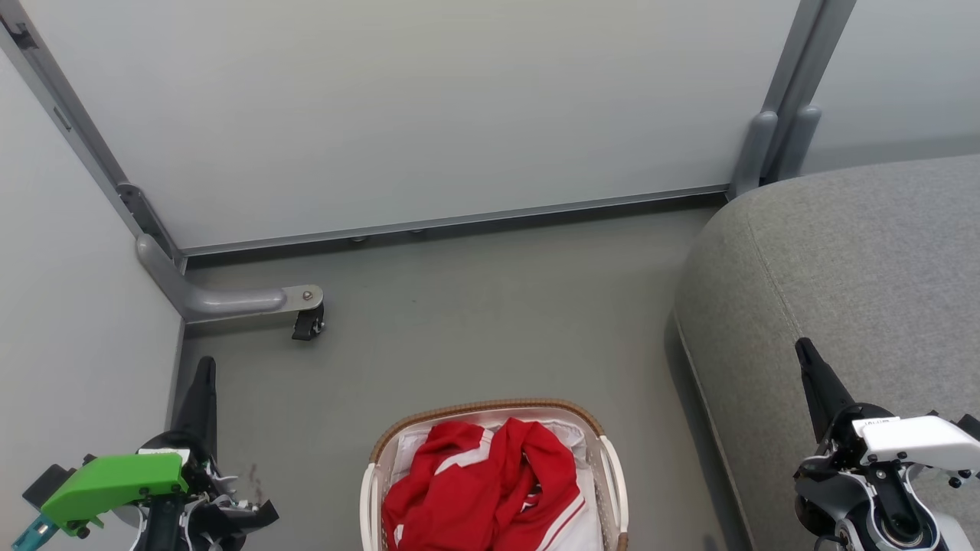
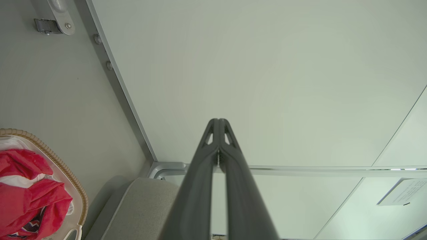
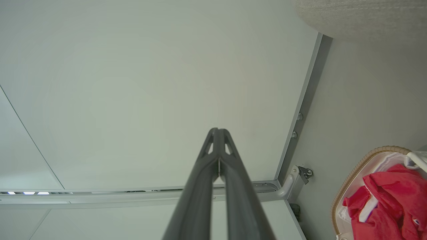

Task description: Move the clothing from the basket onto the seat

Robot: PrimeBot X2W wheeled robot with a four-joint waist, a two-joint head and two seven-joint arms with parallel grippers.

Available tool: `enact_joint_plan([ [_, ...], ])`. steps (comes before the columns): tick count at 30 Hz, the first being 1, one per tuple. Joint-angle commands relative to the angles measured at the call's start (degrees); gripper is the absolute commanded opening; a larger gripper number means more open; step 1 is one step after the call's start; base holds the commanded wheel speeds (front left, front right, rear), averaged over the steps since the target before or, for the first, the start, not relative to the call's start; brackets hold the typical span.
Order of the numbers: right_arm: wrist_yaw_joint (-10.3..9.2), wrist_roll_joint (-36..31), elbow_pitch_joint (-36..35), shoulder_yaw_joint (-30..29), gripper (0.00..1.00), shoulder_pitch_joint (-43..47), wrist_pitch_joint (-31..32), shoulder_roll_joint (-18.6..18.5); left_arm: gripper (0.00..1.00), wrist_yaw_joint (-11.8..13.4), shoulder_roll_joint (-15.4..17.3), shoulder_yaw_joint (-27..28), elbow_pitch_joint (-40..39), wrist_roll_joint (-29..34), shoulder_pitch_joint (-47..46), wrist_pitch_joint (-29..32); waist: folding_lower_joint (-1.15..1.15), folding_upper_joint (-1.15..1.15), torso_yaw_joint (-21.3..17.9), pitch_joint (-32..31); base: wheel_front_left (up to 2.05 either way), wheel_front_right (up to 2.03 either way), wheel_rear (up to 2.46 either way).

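Observation:
Red clothing (image 1: 482,486) with white stripes lies heaped in the white basket (image 1: 609,459) with a brown woven rim, on the floor at the bottom middle of the head view. The grey seat (image 1: 857,291) fills the right side. My left gripper (image 1: 205,366) points up at the lower left, shut and empty, well left of the basket. My right gripper (image 1: 802,348) is shut and empty over the seat's front edge. In the left wrist view the shut gripper (image 2: 218,120) faces a wall panel, with clothing (image 2: 26,193) and basket (image 2: 71,178) at the left. The right wrist view shows its shut gripper (image 3: 217,130), clothing (image 3: 390,203) and basket (image 3: 353,175).
Pale partition panels (image 1: 429,115) close off the back and left. A grey metal foot with a black caster (image 1: 308,323) juts onto the floor beyond the basket on the left. Grey floor (image 1: 490,314) lies open between the panels, basket and seat.

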Motion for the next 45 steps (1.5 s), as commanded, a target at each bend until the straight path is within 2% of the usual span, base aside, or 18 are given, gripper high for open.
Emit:
enact_joint_plan([
  [1,-0.02,0.2,-0.2,-0.1,0.0,0.6,0.0,-0.4,0.0,-0.3,0.2,0.0,-0.1,0.0,-0.6,0.1,0.0,0.0,0.0,0.0,0.0,0.0,0.0],
  [6,-0.02,0.2,-0.2,-0.1,0.0,0.6,0.0,-0.4,0.0,-0.3,0.2,0.0,-0.1,0.0,-0.6,0.1,0.0,0.0,0.0,0.0,0.0,0.0,0.0],
  [7,0.0,0.0,0.2,0.0,1.0,0.0,0.0,0.0,1.0,0.0,0.0,0.0,0.1,0.0,0.1,0.0,0.0,0.0,0.0,0.0,0.0,0.0,0.0],
  [12,-0.02,-0.1,2.4,0.3,1.0,1.3,-0.2,0.8,1.0,0.1,-0.4,-0.5,2.5,0.1,1.9,-0.3,0.0,0.0,0.0,0.0,0.0,0.0,0.0],
  [25,-0.02,-4.2,1.5,0.6,1.0,1.9,-3.9,0.6,1.0,0.1,-0.3,-3.8,1.4,3.7,2.1,-3.9,0.0,0.0,0.1,0.1,0.0,0.0,0.0],
  [31,-0.02,-10.3,0.2,0.1,1.0,2.0,-5.4,0.5,1.0,0.0,-0.3,-4.4,0.4,8.5,1.9,-5.4,0.0,0.0,0.3,0.1,0.0,0.0,0.0],
  [45,-0.01,-29.0,-3.2,0.2,1.0,2.6,-8.6,0.3,1.0,0.5,-0.2,-6.1,-2.9,25.9,2.1,-8.6,0.0,0.0,0.5,0.3,0.0,0.0,0.0],
])
